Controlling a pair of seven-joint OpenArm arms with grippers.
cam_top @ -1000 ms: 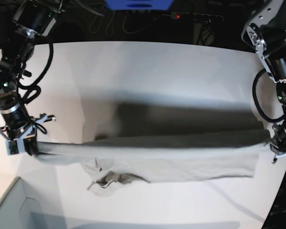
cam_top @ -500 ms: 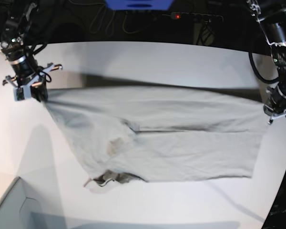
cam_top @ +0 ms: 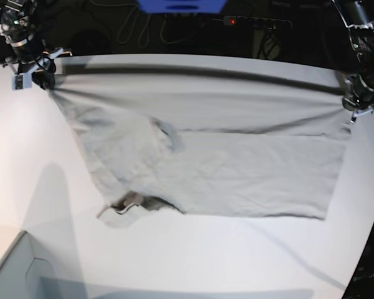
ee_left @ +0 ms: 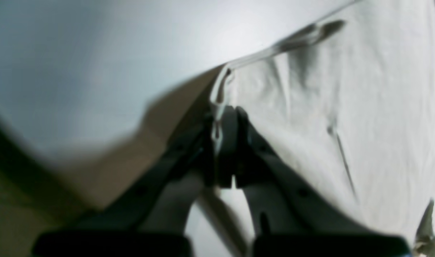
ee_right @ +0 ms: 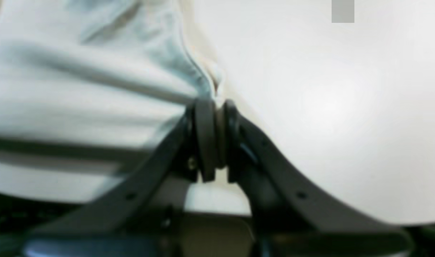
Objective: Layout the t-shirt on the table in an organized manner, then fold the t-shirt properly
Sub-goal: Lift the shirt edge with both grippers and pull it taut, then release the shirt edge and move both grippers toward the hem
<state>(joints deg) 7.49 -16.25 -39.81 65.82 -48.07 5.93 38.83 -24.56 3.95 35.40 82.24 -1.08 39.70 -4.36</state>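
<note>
— Look, the t-shirt (cam_top: 212,162) is sweeping back over the table (cam_top: 193,261)! A second ago it hung in a narrow band near the front edge; now it's opened wide, far hem taut near the back.

— Both arms hauling. Right gripper (cam_top: 31,70) and left gripper (cam_top: 361,103) are each clamped on a far corner of the t-shirt.

— Good for laying flat. But the collar end, front-left, is bunched.

— And the grey box (cam_top: 12,274) sits just past that bunch.

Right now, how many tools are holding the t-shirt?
2. The right tool grips the t-shirt at its far left corner in the base view; the left tool at its far right.
</note>
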